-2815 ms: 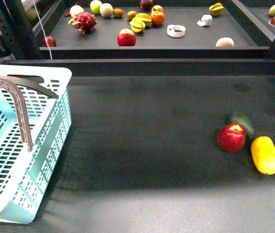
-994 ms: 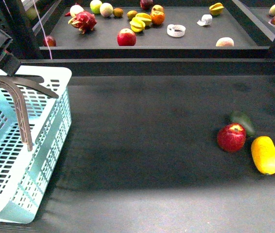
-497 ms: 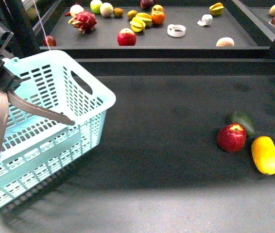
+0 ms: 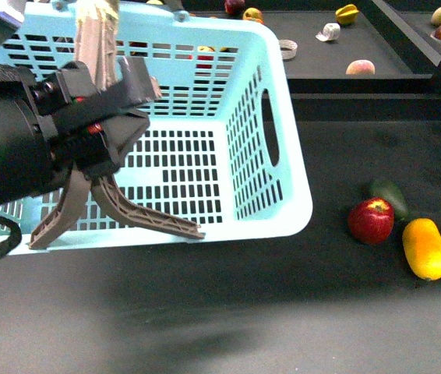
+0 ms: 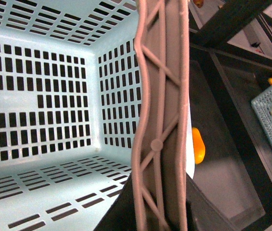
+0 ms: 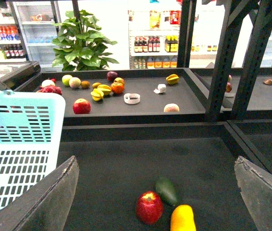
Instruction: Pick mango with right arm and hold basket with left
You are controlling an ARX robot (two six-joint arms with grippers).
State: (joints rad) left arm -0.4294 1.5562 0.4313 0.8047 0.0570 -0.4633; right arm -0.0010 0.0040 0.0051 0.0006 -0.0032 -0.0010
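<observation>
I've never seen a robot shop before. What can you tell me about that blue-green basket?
The basket is pale turquoise plastic with slotted walls and floor and an oval hand-hole in one end wall. It is empty and tipped so its open top faces the front camera. Its wall is gripped by the left gripper's grey-brown ribbed fingers. It is left of the mango, apart from it.
</observation>
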